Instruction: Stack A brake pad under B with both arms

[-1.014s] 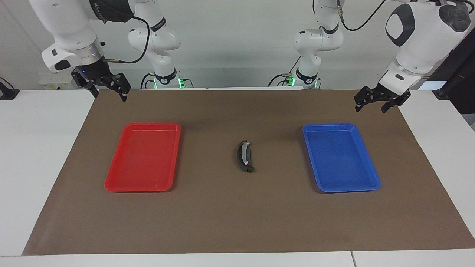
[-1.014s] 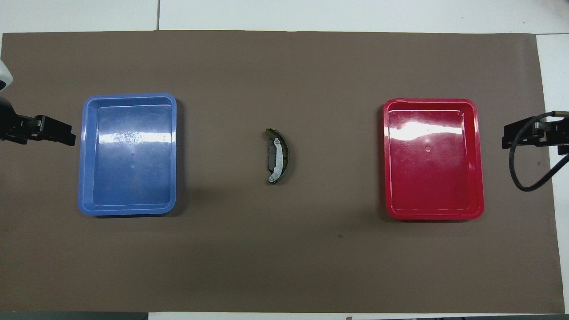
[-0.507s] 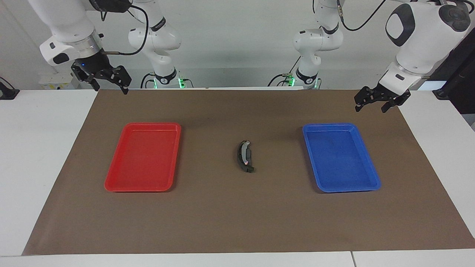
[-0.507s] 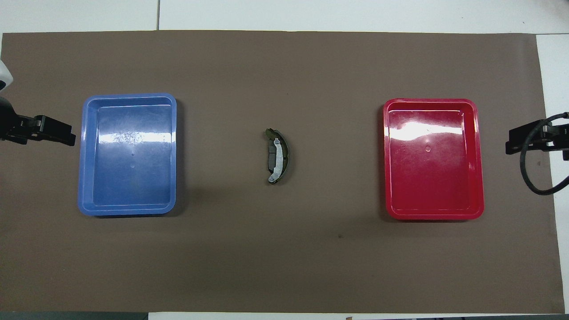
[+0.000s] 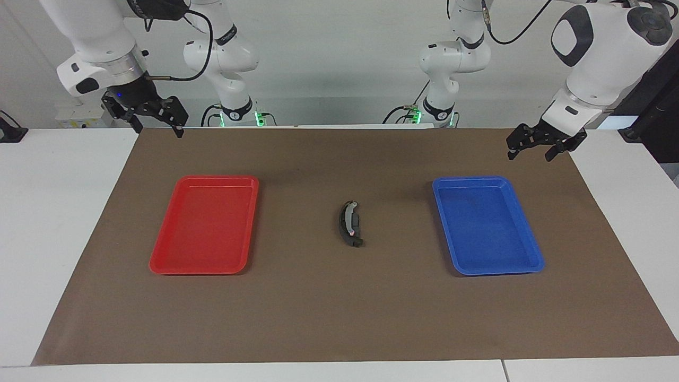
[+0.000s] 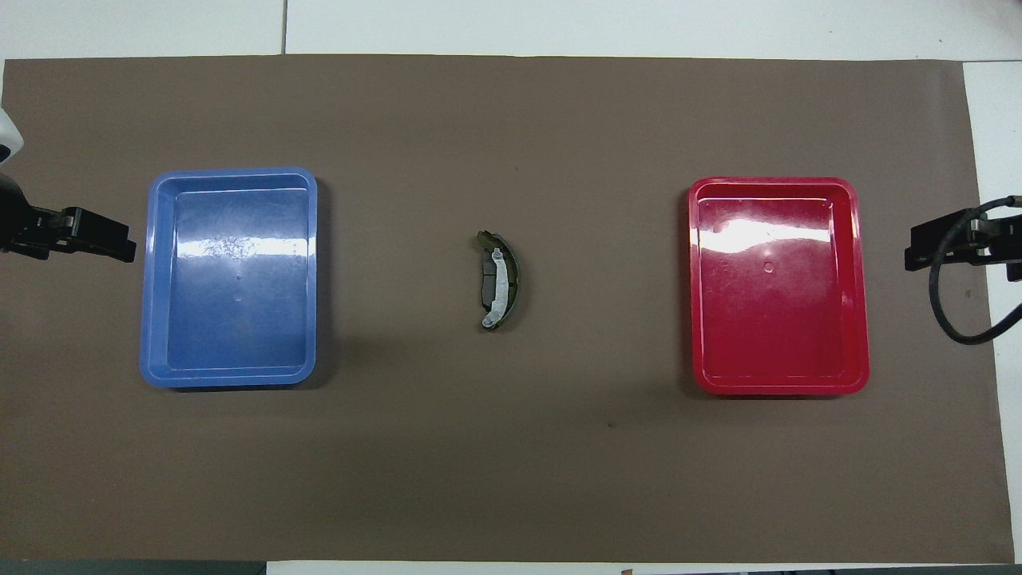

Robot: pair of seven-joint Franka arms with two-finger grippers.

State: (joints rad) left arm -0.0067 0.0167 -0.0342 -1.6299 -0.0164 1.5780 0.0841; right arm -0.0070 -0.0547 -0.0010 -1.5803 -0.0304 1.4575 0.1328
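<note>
- Right arm, white with dark joint caps, raised at its own end of the worktop; black two-finger right gripper (image 5: 154,118) up in the air over the brown mat's (image 5: 339,313) edge, fingers pointing down and spread apart, nothing between them.
- Left arm bent down from its end; left gripper (image 5: 536,148) over the mat corner beside the blue rectangular plastic tray (image 5: 530,254), fingers splayed, released, holding nothing.
- Long narrow crescent-shaped dark brake piece with a silver-grey strip (image 6: 500,281) lying at the middle of the mat, between the blue tray and the red rectangular plastic tray (image 5: 159,260), well apart from both.
- Long axis running from nearer the robots to farther from them; outer curve bulging toward the right arm's end.
- Small flat dark-grey pad (image 6: 486,281) lying under the crescent, showing at its inner, concave side toward the left arm's end.
</note>
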